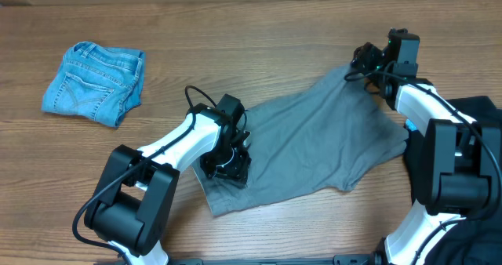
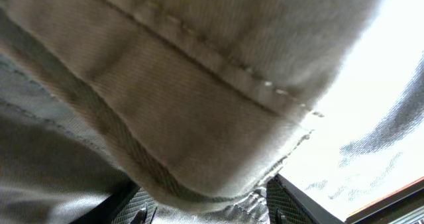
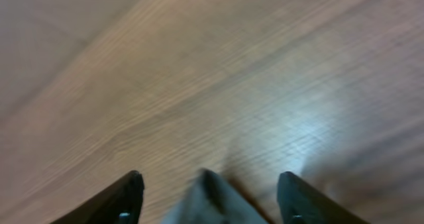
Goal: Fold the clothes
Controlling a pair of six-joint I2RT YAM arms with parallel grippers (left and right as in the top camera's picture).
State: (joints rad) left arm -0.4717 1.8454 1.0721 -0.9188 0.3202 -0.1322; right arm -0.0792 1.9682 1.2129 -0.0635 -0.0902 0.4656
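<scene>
The grey shorts (image 1: 314, 139) lie spread flat on the wooden table, right of centre. My left gripper (image 1: 227, 165) is down on their lower-left corner. In the left wrist view a seamed hem (image 2: 185, 118) fills the picture, and cloth lies between the spread fingers (image 2: 205, 214). My right gripper (image 1: 362, 65) is at the shorts' far right corner. In the right wrist view its fingers (image 3: 211, 179) stand wide apart with a grey cloth tip (image 3: 211, 204) between them. The light-blue denim shorts (image 1: 94, 83) lie folded at the far left. A black garment (image 1: 488, 112) lies at the right edge.
The wooden table (image 1: 259, 30) runs to a far edge at the top of the overhead view. Both arm bases stand at the near edge. Bare wood lies between the denim shorts and the grey shorts.
</scene>
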